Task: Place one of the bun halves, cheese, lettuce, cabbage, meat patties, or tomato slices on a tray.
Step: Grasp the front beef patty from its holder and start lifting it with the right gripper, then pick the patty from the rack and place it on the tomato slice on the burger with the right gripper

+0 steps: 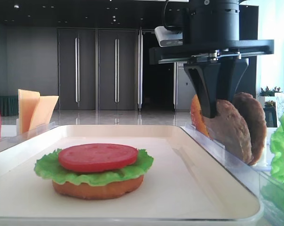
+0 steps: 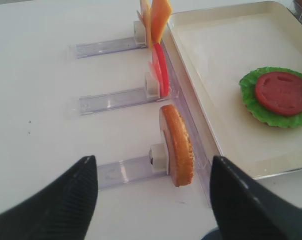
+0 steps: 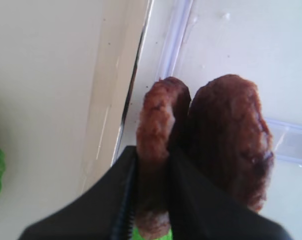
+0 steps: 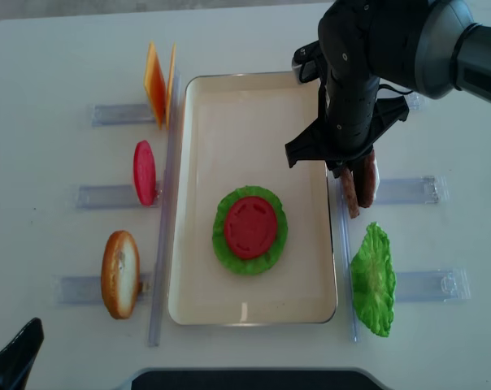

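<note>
Two greyish-brown meat patties stand on edge in a clear holder just right of the tray (image 4: 254,77). My right gripper (image 3: 153,150) is shut on the patty nearer the tray (image 3: 156,115); the other patty (image 3: 226,135) leans beside it. From above, the right gripper (image 4: 349,175) comes down on the patties (image 4: 366,183). On the tray (image 1: 189,188) lies a bun half (image 1: 97,187) with lettuce (image 1: 52,167) and a tomato slice (image 1: 97,157) on top. My left gripper (image 2: 153,200) hangs open over the bare table, short of another bun half (image 2: 178,145).
Clear holders left of the tray carry cheese (image 4: 156,81), a tomato slice (image 4: 144,172) and a bun half (image 4: 119,272). A lettuce leaf (image 4: 373,280) stands in a holder to the right, just in front of the patties.
</note>
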Tool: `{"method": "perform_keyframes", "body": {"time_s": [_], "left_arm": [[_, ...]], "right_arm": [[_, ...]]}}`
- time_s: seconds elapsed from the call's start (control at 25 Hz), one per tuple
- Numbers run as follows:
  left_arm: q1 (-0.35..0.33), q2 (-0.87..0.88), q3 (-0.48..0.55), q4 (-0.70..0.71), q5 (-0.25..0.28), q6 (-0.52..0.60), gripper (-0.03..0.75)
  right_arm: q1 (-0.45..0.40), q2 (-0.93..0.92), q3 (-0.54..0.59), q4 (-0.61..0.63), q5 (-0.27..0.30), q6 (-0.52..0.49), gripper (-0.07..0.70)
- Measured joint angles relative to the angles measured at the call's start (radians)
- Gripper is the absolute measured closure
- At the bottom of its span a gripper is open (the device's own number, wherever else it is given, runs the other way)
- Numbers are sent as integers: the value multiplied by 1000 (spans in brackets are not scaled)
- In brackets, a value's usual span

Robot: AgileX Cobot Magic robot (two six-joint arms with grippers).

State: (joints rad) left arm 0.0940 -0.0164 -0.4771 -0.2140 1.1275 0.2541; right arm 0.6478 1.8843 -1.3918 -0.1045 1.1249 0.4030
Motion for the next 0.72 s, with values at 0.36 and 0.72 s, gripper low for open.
{"method": "perform_keyframes", "body": {"time_s": [0.36,0.72], "left_arm": [[0,0,0,0,0,0,181],[0,0,0,0,0,0,181]], "right_arm": [[0,0,-21,15,52,-11,507],[0,-5,-156,92,103,-52,510]]}}
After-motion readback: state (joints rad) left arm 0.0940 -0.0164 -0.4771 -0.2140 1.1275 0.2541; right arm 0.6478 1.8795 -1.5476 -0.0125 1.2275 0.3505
